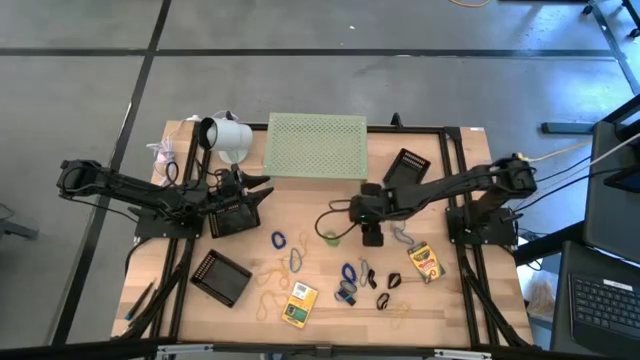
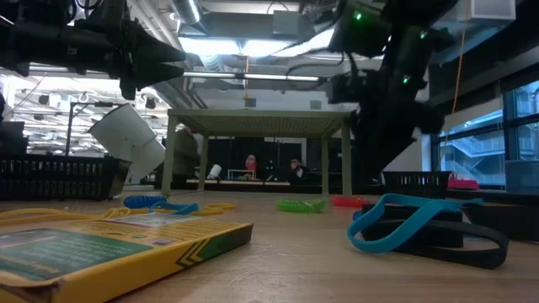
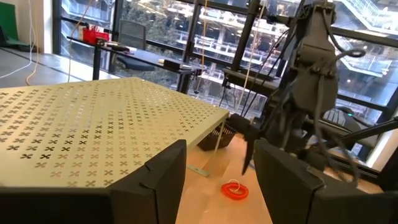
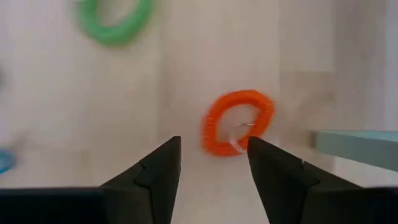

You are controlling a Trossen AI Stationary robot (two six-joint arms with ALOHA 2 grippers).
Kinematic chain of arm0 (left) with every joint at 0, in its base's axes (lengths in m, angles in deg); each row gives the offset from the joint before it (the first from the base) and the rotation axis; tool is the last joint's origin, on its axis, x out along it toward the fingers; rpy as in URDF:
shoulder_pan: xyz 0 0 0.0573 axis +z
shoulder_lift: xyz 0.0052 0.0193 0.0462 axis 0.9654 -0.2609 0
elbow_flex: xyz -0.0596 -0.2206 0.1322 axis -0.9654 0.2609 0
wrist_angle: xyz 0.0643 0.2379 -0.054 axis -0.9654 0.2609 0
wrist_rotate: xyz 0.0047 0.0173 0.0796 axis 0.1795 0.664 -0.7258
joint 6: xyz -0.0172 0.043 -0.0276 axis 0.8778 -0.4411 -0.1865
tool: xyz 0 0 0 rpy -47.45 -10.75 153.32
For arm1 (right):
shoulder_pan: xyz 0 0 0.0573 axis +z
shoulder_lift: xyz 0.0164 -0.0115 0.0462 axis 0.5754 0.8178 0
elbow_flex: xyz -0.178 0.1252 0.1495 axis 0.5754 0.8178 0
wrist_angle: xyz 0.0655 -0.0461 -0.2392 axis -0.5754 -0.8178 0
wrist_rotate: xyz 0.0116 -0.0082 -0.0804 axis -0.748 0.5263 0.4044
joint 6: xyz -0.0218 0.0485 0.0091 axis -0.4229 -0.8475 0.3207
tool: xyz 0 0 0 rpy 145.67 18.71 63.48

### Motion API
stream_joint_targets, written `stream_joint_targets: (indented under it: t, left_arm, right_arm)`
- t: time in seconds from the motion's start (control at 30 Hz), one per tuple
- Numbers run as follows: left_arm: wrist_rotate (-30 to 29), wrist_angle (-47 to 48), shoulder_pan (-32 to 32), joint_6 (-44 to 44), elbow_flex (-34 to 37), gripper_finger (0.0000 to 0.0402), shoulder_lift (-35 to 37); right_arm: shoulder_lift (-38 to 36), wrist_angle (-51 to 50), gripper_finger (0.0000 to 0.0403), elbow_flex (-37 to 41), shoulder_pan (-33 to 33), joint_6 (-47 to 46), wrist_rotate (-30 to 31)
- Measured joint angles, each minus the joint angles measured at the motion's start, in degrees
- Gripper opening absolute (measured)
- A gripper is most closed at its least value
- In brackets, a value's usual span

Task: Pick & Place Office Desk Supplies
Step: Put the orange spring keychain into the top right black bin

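My right gripper (image 4: 211, 168) is open and points down at the table. A red-orange coil ring (image 4: 239, 122) lies flat just ahead of its fingertips, untouched, and a green coil ring (image 4: 115, 22) lies farther off. In the high view this gripper (image 1: 362, 217) hovers mid-table near the green ring (image 1: 330, 238). My left gripper (image 3: 217, 180) is open and empty, held level above a black tray (image 1: 230, 215), and faces the red ring (image 3: 235, 190). Blue bands (image 1: 278, 240), black rubber bands (image 1: 370, 278) and two yellow boxes (image 1: 298, 305) (image 1: 425, 262) lie loose on the near half of the table.
The pale green perforated riser (image 1: 315, 145) stands at the far edge with a white cup-shaped object (image 1: 228, 135) to its left. A black basket (image 1: 405, 168) sits right of the riser, and another black tray (image 1: 222, 277) lies near left. Bare wood shows between the arms.
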Motion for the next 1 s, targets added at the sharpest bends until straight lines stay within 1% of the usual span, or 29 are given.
stream_joint_targets:
  t: [0.07, 0.17, 0.27, 0.33, 0.67, 0.8, 1.0]
  left_arm:
    - [0.00, 0.00, 0.00, 0.04, 0.00, 0.0182, 0.00]
    - [0.00, 0.02, 0.00, 0.04, 0.00, 0.0182, 0.00]
    - [0.00, 0.08, 0.00, 0.04, 0.00, 0.0182, 0.00]
    - [0.00, 0.13, 0.00, 0.02, 0.00, 0.0182, 0.00]
    - [0.00, 0.35, 0.00, 0.13, 0.00, 0.0182, 0.00]
    - [0.02, 0.35, 0.00, 0.17, 0.00, 0.0182, 0.00]
    - [0.02, 0.35, 0.00, 0.14, 0.00, 0.0182, 0.00]
  right_arm:
    - [1.40, 0.92, 0.0178, 0.00, -0.34, -0.65, 0.11]
    - [3.77, 2.14, 0.0172, 0.03, -0.48, -1.23, -1.79]
    - [5.67, 3.00, 0.0167, 0.07, -0.45, -1.21, -0.06]
    - [6.71, 3.52, 0.0164, -0.04, -0.64, -1.05, -0.19]
    - [7.86, 4.43, 0.0141, -0.15, -0.91, -0.84, -2.14]
    - [7.94, 4.54, 0.0108, -0.13, -0.95, -0.87, -3.91]
    - [8.00, 4.55, 0.0033, -0.11, -0.89, -2.15, -4.38]
